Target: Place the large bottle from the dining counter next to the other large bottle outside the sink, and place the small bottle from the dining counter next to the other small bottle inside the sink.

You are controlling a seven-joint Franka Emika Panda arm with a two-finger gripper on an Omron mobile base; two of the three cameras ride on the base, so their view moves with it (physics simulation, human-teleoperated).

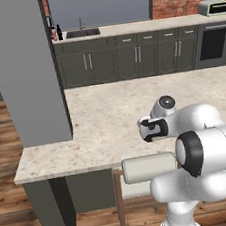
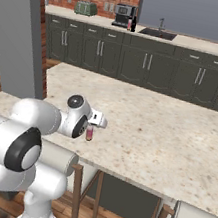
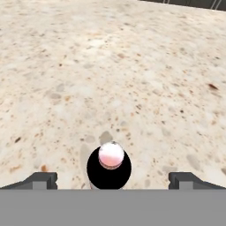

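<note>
The small bottle [image 2: 90, 134], short and pinkish-red, stands upright on the dining counter [image 2: 167, 136] near its front edge. My gripper [image 2: 94, 125] hangs open just above it, pointing down. In the hand view the bottle's round top [image 3: 110, 156] sits between my spread fingertips [image 3: 42, 178], untouched. On the far worktop, left of the sink [image 1: 82, 33], the black large bottle [image 1: 59, 32] stands beside the other large bottle [image 1: 53, 32], which is pink. Both also appear as a black bottle [image 2: 133, 24] and a pink bottle [image 2: 129, 23]. The other small bottle is hidden inside the sink basin.
A wide grey pillar [image 1: 26, 71] rises from the dining counter's left end. Padded stools [image 1: 148, 167] stand under its front edge. A toaster [image 2: 85, 8] and a coffee machine [image 2: 122, 14] sit on the far worktop over dark cabinets.
</note>
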